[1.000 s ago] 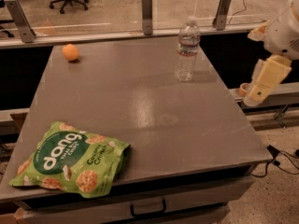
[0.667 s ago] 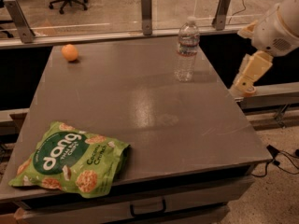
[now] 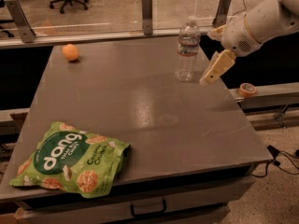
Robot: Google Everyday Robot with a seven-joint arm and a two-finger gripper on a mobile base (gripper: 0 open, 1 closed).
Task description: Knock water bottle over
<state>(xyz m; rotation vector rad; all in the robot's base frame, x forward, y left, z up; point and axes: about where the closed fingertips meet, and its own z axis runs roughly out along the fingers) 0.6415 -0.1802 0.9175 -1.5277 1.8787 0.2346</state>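
The water bottle (image 3: 188, 50), clear ribbed plastic with a white cap and a label band, stands upright near the far right of the grey table (image 3: 140, 106). My gripper (image 3: 208, 57) on the white arm comes in from the right. It hangs just right of the bottle at mid-height, a small gap away. Its two cream fingers (image 3: 217, 66) are spread apart, with nothing between them.
An orange (image 3: 70, 52) lies at the table's far left. A green snack bag (image 3: 70, 160) lies at the front left. A tape roll (image 3: 246, 89) sits on the ledge right of the table. A glass barrier with metal posts (image 3: 147, 13) runs along the far edge.
The arm and gripper have moved left, from beyond the table's right edge to just beside the bottle. The bottle still stands upright in the same place.
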